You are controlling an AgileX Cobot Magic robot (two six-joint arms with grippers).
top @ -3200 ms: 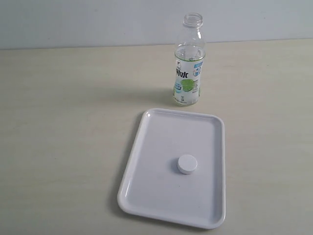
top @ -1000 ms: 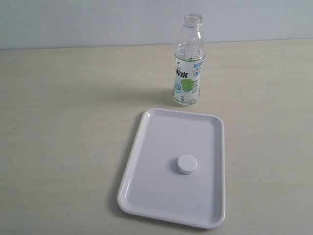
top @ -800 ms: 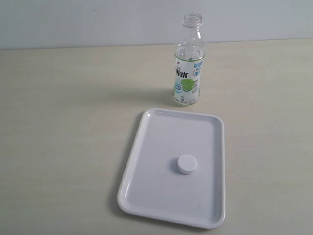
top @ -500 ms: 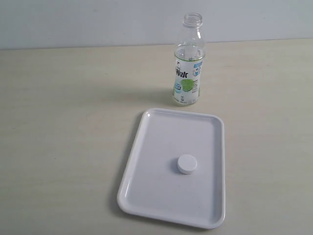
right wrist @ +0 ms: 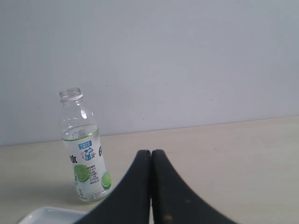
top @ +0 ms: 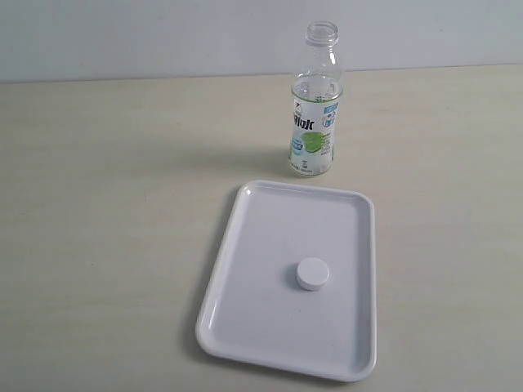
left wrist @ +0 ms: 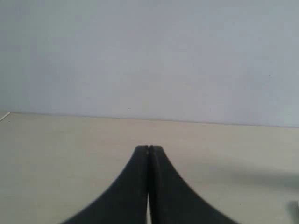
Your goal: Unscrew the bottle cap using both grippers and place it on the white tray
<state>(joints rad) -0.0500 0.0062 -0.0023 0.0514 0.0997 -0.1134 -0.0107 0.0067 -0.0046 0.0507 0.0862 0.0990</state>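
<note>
The bottle point(top: 314, 106) stands upright and uncapped on the beige table, just behind the white tray point(top: 261, 245). The bottle cap point(top: 313, 273) lies flat on the tray, a little right of its middle. Neither gripper shows in the exterior view. In the left wrist view my left gripper point(left wrist: 149, 148) is shut with nothing between its fingers, above bare table. In the right wrist view my right gripper point(right wrist: 151, 153) is also shut and empty; the bottle point(right wrist: 83, 149) stands apart from it, and a corner of the tray point(right wrist: 46, 215) shows at the picture's edge.
A pale wall point(top: 163, 37) runs along the table's far edge, right behind the bottle. Bare beige tabletop point(top: 106, 204) lies to the left and right of the tray.
</note>
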